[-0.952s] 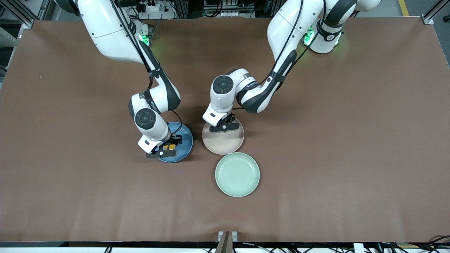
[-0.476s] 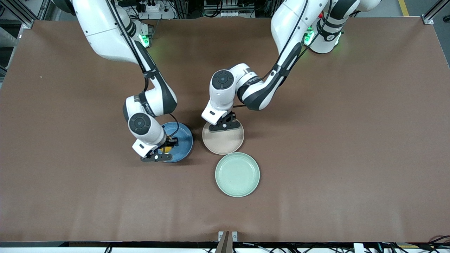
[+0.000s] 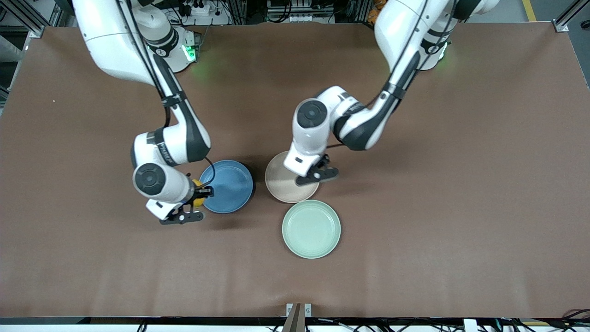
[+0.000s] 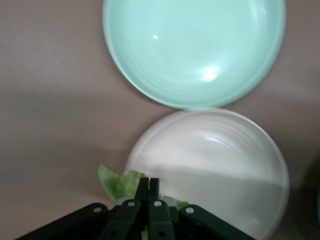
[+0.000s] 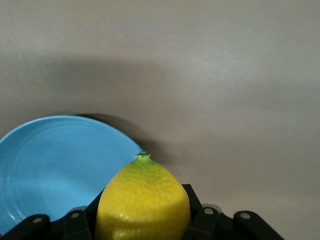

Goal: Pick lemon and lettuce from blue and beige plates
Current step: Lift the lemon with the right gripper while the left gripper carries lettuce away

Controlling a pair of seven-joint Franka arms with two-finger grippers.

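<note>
Lemon [image 5: 142, 200] sat clamped in the right hand [image 3: 196, 196], lifted off the blue plate [image 3: 228, 186] and hanging over that plate's rim toward the right arm's end of the table [image 3: 461, 207]; stem tip pointed away from the wrist, so the fingers gripped across its belly, judged a stable hold. Lettuce [image 4: 120, 182], a thin leaf, was pinched between the fully closed fingers of the left hand [image 4: 148, 187], over the edge of the beige plate [image 4: 215, 165]. Both plates were bare. Green plate [image 3: 311, 229] lay empty, nearer the front camera, just beside the beige one, possibly the drop spot.
</note>
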